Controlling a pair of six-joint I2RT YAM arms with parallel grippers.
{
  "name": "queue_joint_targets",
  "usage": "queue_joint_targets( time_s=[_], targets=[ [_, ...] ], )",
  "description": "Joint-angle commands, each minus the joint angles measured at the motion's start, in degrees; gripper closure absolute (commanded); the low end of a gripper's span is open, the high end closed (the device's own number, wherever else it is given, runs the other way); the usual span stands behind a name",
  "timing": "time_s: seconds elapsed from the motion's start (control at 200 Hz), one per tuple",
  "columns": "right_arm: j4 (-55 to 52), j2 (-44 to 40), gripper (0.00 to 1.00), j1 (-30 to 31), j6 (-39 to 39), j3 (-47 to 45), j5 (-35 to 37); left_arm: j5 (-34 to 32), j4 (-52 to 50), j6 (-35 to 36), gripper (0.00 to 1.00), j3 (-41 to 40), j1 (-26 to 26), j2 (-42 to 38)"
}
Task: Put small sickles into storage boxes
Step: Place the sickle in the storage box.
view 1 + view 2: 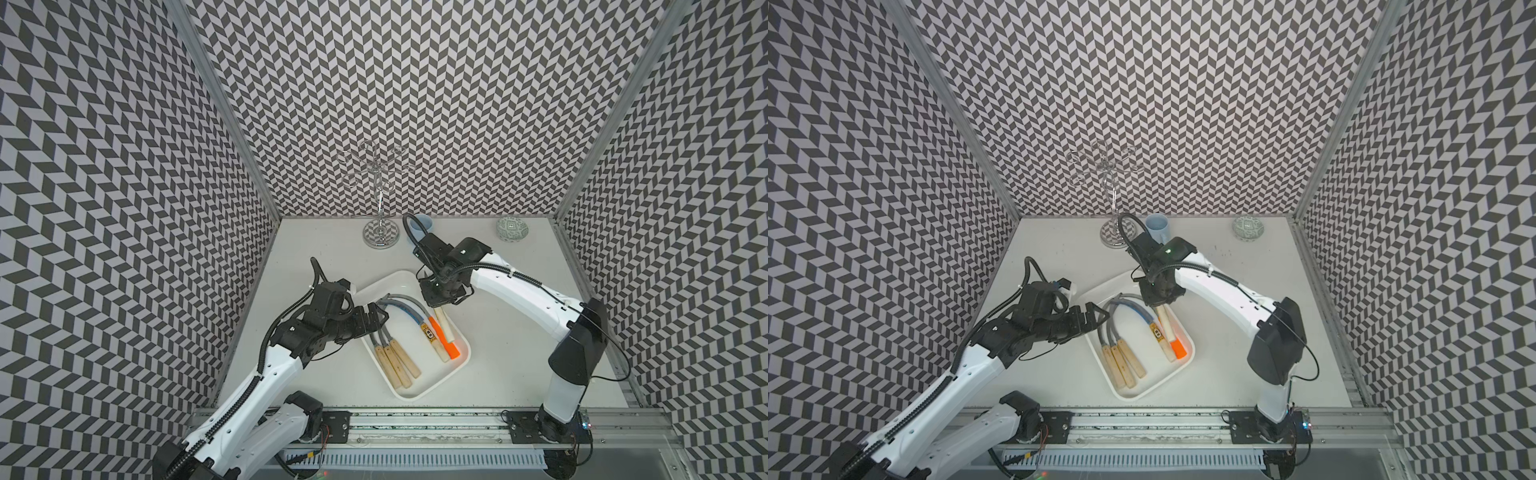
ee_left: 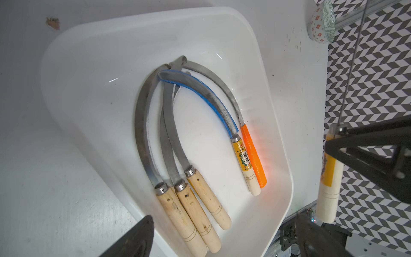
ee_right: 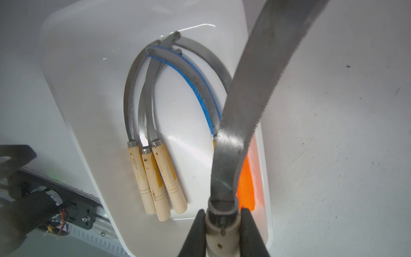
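Nearest the arm bases, the white tray (image 1: 415, 397) lies slantwise on the table (image 1: 519, 332). Five sickles rest inside it. Three wooden-handled sickles (image 1: 397, 363) lie side by side on its left half. On its right half lie a label-handled sickle (image 1: 430, 334) with a blue-edged blade and an orange-handled sickle (image 1: 448, 340). All five blade tips cross at the tray's far end.

The left gripper (image 1: 379, 315) hangs over the tray's left rim with its jaws spread wide, holding nothing.

Farther back, the right gripper (image 3: 222, 213) is pinched on a sixth sickle (image 3: 244, 111) at the metal collar of its pale handle. It holds that sickle over the tray's right side, above the orange handle.

Along the back wall stand a chrome hook stand (image 1: 380, 235), a light blue mug (image 1: 419, 224) and a green-patterned bowl (image 1: 512, 229).
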Motion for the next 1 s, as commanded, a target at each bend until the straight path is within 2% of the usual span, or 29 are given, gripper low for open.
queue_joint_targets(
  time_s=[0.0, 0.496, 0.996],
  targets=[
    [1.14, 1.38, 0.87, 2.03, -1.68, 2.28, 1.5, -1.71, -2.58, -3.22, 0.0, -0.05, 0.35, -2.51],
    [0.13, 7.82, 0.87, 5.73, -6.21, 6.58, 0.43, -5.06, -10.84, -8.02, 0.0, 0.5, 0.38, -10.05],
    [3.17, 10.3, 0.87, 10.65, -6.66, 4.61, 0.21, -6.52, -12.96, -10.45, 0.01, 1.06, 0.56, -10.6]
  ],
)
